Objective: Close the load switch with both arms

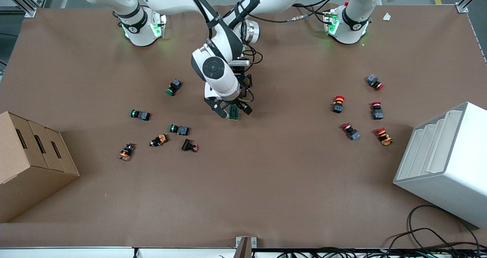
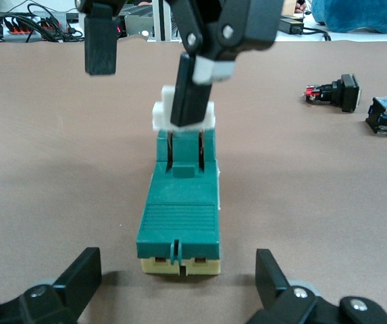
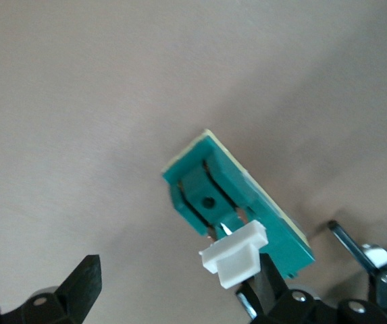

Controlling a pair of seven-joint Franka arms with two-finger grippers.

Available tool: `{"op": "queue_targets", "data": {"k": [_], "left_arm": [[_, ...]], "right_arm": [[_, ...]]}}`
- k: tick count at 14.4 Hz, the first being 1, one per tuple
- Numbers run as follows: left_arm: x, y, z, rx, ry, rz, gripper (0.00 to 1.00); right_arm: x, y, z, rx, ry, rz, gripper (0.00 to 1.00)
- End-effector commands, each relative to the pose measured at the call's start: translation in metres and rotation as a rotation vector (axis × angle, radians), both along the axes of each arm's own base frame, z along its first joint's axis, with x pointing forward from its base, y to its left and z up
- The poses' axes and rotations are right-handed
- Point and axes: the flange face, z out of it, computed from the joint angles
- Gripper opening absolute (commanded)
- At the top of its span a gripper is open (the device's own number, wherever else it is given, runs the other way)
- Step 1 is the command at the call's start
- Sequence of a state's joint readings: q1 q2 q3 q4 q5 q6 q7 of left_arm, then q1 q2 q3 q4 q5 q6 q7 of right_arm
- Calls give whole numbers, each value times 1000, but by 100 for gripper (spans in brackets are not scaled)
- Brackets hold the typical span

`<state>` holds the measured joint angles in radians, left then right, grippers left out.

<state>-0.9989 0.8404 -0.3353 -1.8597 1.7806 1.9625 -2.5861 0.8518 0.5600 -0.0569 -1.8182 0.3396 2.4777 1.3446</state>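
Surface (image 1: 266, 182) first: brown, with the load switch (image 1: 234, 113) lying near its middle, between the green-capped buttons (image 1: 174, 86) and the red-capped buttons (image 1: 338, 104). I read both arms converging on it. My left gripper (image 2: 176, 283) sits low at the switch's cream end, fingers (image 2: 82, 273) spread wide either side, gripping nothing. My right gripper (image 3: 173, 287) hangs over the switch with its jaws apart — one finger (image 2: 192, 94) rests against the white lever (image 2: 183, 111), touching as far as I can tell.
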Motion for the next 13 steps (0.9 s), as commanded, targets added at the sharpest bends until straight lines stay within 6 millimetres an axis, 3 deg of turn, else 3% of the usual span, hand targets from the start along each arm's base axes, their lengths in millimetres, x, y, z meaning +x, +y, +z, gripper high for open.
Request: {"op": "queue_targets", "data": {"k": [1,4,13], "left_arm": [[2,-2,-8,-16,-14,-2,100],[1,-2,-9,-15,-14,-3,100],[2,-2,-9,-14,-17,-1,100]], "right_arm": [[13,4,-6,24,-15,0,100],[25,7,-8,32,-26,-6,100],[52,-17,-12,32,-45,23,100]]}}
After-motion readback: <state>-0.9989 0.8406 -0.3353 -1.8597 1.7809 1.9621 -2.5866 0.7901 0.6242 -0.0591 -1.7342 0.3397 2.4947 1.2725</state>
